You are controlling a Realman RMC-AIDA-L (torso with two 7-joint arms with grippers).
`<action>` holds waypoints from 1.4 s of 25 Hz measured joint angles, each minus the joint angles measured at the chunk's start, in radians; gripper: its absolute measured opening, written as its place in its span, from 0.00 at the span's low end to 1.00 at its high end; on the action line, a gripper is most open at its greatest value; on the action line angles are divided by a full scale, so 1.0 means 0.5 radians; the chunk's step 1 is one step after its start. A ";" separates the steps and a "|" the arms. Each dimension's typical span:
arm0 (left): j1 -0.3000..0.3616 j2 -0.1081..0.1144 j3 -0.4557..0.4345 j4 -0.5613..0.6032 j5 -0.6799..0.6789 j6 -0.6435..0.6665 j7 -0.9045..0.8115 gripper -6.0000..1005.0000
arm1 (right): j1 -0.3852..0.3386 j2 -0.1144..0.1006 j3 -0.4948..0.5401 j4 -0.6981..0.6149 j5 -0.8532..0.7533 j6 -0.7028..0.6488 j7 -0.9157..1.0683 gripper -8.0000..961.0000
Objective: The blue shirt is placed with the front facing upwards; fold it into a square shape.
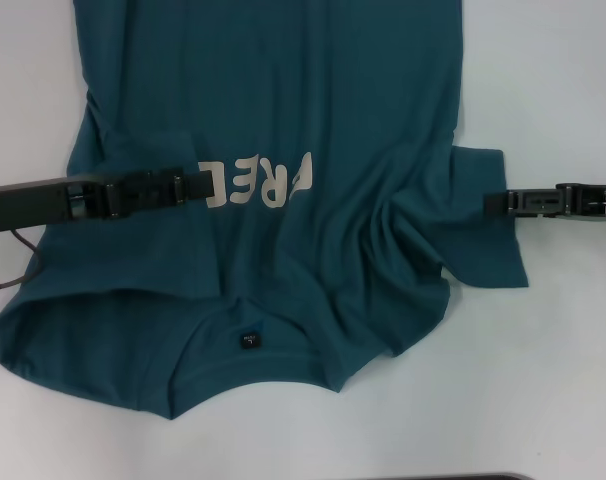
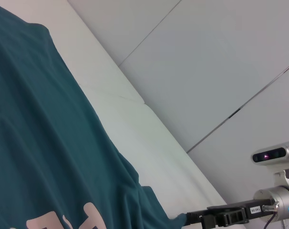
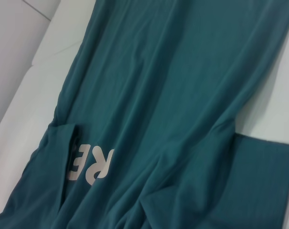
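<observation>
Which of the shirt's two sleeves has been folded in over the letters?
The sleeve on the robot's left: it lies over the print, under the left gripper. The other sleeve is spread out on the table.

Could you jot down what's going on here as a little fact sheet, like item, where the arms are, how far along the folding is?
Item: blue shirt, print side up, collar nearest the robot
Surface: white table
Fold state: left sleeve already folded inward over the chest, covering part of the lettering; right sleeve lying flat, spread outward
Left gripper: over the folded sleeve, at the print
Right gripper: at the outer edge of the right sleeve
Wrinkles: bunched cloth right of the print
</observation>
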 joint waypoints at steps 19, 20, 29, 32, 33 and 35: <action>-0.024 0.000 0.003 0.000 0.001 -0.014 0.002 0.88 | 0.020 0.012 -0.042 0.021 0.003 0.079 -0.012 0.91; -0.024 0.000 0.004 0.001 0.001 -0.021 0.002 0.88 | 0.021 0.012 -0.042 0.026 0.006 0.080 -0.018 0.91; -0.024 -0.003 0.013 0.003 0.001 -0.037 0.002 0.88 | 0.060 0.012 -0.039 0.093 0.016 0.048 -0.046 0.90; -0.024 -0.005 0.015 0.004 0.001 -0.038 0.002 0.88 | 0.062 0.009 -0.023 0.100 0.021 0.025 -0.046 0.88; -0.024 -0.005 0.015 0.005 0.001 -0.040 0.002 0.88 | 0.062 0.007 -0.018 0.100 0.026 0.020 -0.046 0.87; -0.024 -0.006 0.015 0.006 0.001 -0.042 0.002 0.88 | 0.061 0.004 -0.014 0.101 0.041 0.020 -0.044 0.86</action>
